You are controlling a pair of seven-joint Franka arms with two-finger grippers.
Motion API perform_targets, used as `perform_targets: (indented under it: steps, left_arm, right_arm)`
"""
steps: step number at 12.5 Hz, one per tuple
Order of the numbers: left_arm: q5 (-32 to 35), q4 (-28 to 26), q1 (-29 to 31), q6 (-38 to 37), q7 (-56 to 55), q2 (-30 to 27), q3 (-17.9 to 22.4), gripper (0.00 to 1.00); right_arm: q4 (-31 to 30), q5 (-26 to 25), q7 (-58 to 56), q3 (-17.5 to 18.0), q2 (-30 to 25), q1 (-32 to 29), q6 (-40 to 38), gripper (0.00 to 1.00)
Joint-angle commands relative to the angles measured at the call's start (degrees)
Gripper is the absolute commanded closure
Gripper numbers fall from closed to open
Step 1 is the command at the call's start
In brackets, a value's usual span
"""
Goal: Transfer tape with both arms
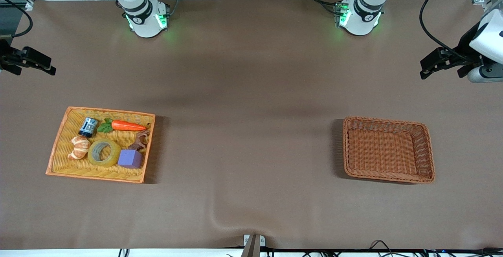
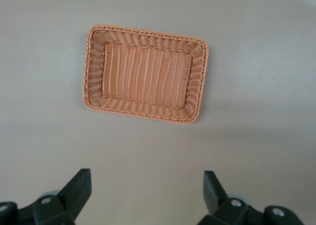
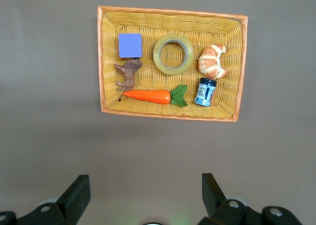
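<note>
The right gripper point(image 1: 27, 62) hangs in the air over the counter point(image 1: 251, 92) at the right arm's end, up above the yellow basket point(image 1: 63, 147). Its fingers point(image 3: 74, 195) are spread wide apart and hold nothing.

The yellow basket sits on the counter toward the right arm's end. The tape point(image 1: 104, 152) lies flat in this basket, near the middle, with its hole facing up. A toy croissant point(image 1: 79, 147) lies just beside the tape. A purple block point(image 1: 131, 158) lies just beside the tape too. A small dark jar point(image 1: 88, 127) and a toy carrot point(image 1: 125, 125) lie in the basket farther from the front camera than the tape. A little brown animal toy point(image 1: 140, 140) lies between the carrot and the purple block.

The brown basket point(image 1: 349, 151) sits on the counter toward the left arm's end, well apart from the yellow basket.

The left gripper point(image 1: 436, 63) hangs in the air above the brown basket, over the counter. Its fingers point(image 2: 76, 190) are wide apart and hold nothing.
</note>
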Motion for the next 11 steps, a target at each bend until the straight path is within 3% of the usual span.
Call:
perform_targets:
  steps: [1,11]
  left_arm:
    - [-0.4,1.3,-0.2,-1.2,1.1,0.4,0.2,0.0]
    - [-0.6,0.4,0.2,-1.1,0.7,1.2,0.2,0.0]
  right_arm:
    - [-0.9,-1.1,-0.9,1.0,-1.4,-1.2,-0.5,0.0]
    - [-0.9,-1.4,-0.8,1.1,-0.1,-1.6,0.4,0.0]
